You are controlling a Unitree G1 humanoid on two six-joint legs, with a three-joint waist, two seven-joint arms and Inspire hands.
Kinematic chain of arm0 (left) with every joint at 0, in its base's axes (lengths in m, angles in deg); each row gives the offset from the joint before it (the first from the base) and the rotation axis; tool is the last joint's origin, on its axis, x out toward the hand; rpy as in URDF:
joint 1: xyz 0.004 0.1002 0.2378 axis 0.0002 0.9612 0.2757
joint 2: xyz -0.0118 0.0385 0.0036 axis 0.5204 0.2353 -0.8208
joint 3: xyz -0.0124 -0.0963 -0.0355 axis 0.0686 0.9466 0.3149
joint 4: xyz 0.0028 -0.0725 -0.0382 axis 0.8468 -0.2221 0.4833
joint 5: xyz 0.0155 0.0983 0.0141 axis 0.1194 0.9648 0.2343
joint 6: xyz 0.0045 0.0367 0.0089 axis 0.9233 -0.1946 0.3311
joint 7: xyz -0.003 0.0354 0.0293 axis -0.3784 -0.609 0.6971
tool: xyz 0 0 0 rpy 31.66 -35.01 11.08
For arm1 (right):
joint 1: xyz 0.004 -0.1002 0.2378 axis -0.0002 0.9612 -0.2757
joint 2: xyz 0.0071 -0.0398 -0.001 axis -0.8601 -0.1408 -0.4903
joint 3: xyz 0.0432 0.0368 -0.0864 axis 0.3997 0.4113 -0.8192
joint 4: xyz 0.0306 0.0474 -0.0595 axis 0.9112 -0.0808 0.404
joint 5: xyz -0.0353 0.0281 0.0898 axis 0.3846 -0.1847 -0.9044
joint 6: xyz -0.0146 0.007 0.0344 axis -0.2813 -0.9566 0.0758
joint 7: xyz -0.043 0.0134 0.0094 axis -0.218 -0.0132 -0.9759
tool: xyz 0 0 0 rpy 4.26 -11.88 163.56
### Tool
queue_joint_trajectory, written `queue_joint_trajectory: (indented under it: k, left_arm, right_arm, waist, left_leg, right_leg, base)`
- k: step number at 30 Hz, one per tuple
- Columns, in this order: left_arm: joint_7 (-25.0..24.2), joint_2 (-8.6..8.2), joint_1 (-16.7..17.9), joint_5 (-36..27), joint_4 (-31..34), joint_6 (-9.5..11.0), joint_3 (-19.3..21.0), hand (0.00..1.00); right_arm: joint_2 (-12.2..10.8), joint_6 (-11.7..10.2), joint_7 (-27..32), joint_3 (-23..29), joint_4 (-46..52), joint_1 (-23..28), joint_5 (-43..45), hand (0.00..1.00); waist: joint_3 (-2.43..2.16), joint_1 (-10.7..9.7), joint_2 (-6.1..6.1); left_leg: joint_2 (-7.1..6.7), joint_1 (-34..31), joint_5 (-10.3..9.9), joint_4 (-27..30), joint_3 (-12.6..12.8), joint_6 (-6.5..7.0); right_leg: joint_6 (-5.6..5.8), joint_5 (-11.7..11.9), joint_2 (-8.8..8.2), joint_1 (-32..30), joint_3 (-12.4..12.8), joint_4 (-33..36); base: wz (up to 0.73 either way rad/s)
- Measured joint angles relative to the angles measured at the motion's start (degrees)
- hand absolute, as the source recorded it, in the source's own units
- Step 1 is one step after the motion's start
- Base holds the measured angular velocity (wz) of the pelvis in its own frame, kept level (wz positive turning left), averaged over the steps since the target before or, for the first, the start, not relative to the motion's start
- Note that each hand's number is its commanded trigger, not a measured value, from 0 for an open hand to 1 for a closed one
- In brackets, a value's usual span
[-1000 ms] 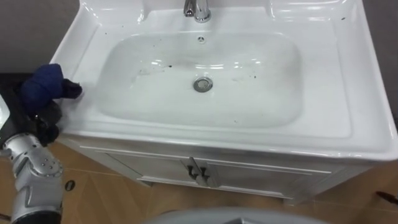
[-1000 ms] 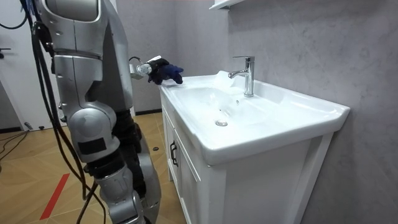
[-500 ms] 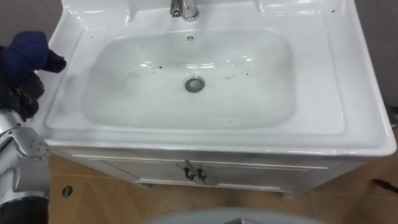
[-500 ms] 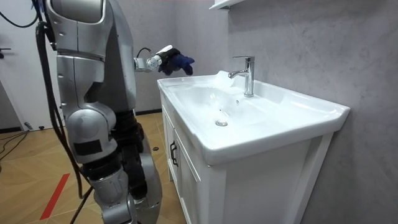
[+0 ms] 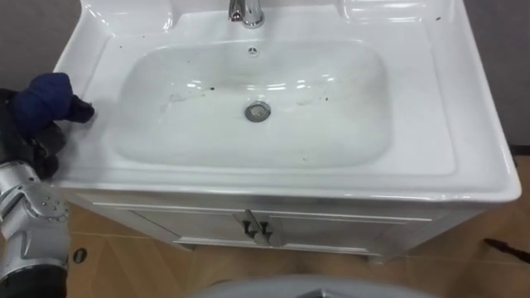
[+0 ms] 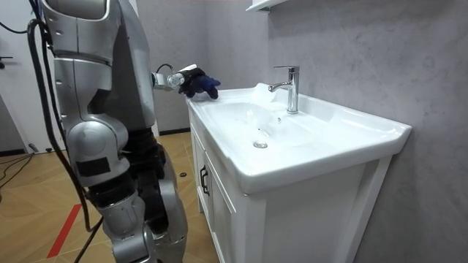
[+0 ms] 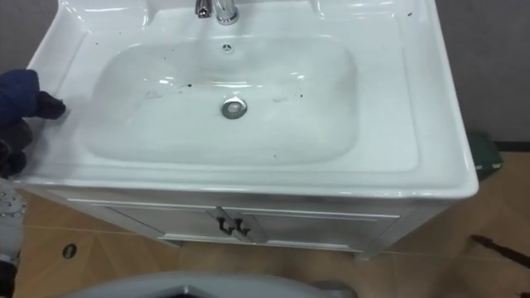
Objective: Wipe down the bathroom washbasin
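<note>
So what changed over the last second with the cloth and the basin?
The left hand, shut on the blue cloth, rose off the left rim of the basin half a second ago and has come back down to it. The dark specks in the bowl and the faucet are as before. The eye views' shift is the camera's own.

No legible text, label, number or sign on basin (image 5: 468,124) or cabinet (image 5: 348,233).

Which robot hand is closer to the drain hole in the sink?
Left. The left hand, curled round a blue cloth, is at the basin's left rim, left of the drain. Where the right hand is I cannot tell.
</note>
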Motion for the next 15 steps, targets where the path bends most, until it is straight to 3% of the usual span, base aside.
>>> queue_joint_trajectory:
  k: [5,6,7,8,15]
  left_arm:
    - [0.00,0.78,0.00,0.15,-0.08,-0.30,1.37,1.00]
    - [0.00,0.92,0.00,0.18,-0.08,-0.32,1.89,0.62]
    - [0.00,0.93,0.00,0.21,-0.08,-0.37,2.51,0.36]
    - [0.00,0.93,0.00,0.23,-0.07,-0.44,3.08,0.00]
    - [0.38,1.12,0.00,0.58,0.15,-0.93,3.22,0.00]
  right_arm:
    - [0.00,0.83,-0.96,0.01,0.01,0.13,0.00,0.00]
    - [0.00,0.85,-1.25,0.01,0.05,0.08,0.00,0.00]
    - [0.00,0.85,-1.43,0.01,0.21,0.06,0.00,0.00]
    - [0.00,0.84,-1.62,0.00,0.37,0.05,0.00,0.00]
    - [0.00,1.07,-1.53,-0.04,2.13,0.07,-0.07,0.00]
  waist:
    - [-0.02,0.94,0.04]
    - [-0.01,0.98,0.06]
    - [0.00,0.99,0.09]
    - [0.03,0.99,0.17]
    - [0.16,0.91,0.39]
  left_leg:
    - [0.04,-0.73,0.00,0.57,-0.04,0.00]
    - [0.04,-0.73,0.00,0.56,-0.04,0.00]
    - [0.03,-0.73,0.00,0.56,-0.05,0.00]
    - [0.02,-0.75,0.00,0.56,-0.05,0.00]
    - [-0.06,-0.84,0.00,0.53,-0.66,0.00]
  right_leg:
    - [-0.02,0.05,0.03,-0.61,0.20,0.21]
    - [-0.02,0.05,0.02,-0.60,0.20,0.20]
    - [-0.02,0.05,0.02,-0.60,0.20,0.19]
    - [-0.02,0.05,0.02,-0.60,0.19,0.19]
    - [-0.02,0.05,0.03,-0.52,0.12,0.10]
  base:
    - [-0.01]
    - [0.00]
    - [0.00]
    - [0.00]
    - [0.00]
